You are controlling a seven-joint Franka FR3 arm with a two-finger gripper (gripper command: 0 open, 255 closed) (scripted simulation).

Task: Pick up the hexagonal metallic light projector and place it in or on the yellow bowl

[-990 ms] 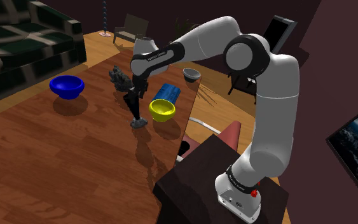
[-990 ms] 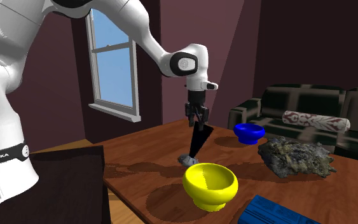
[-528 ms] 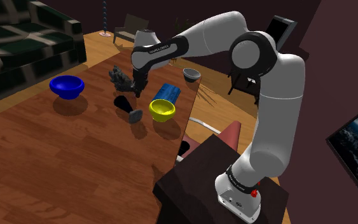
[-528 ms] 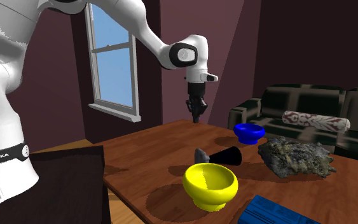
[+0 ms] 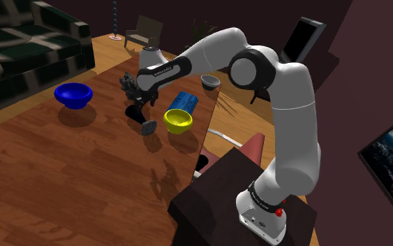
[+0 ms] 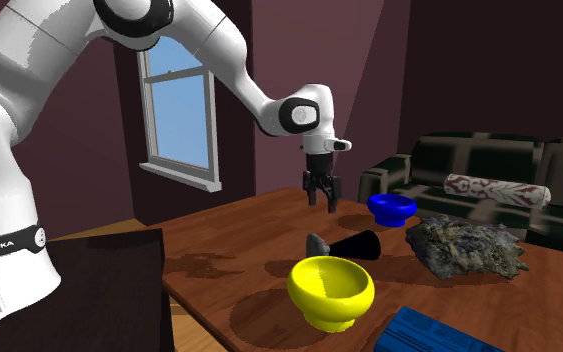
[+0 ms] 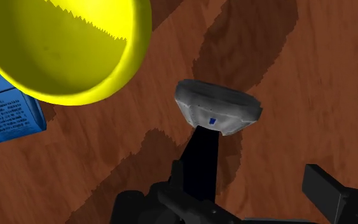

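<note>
Black, grey-headed light projector (image 6: 344, 245) lying sideways on the bench (image 6: 219, 245) just beside the yellow bowl (image 6: 331, 290), pincer (image 6: 322, 200) spread empty above it, wrist view adding a blue mark (image 7: 213, 119) on its head.

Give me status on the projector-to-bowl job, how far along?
Done: nothing yet. The projector lies on its side on the table next to the yellow bowl, which is empty. In hand: the tool hangs open above the projector, holding nothing. Left: the grasp, the lift and the placement in the bowl.
</note>
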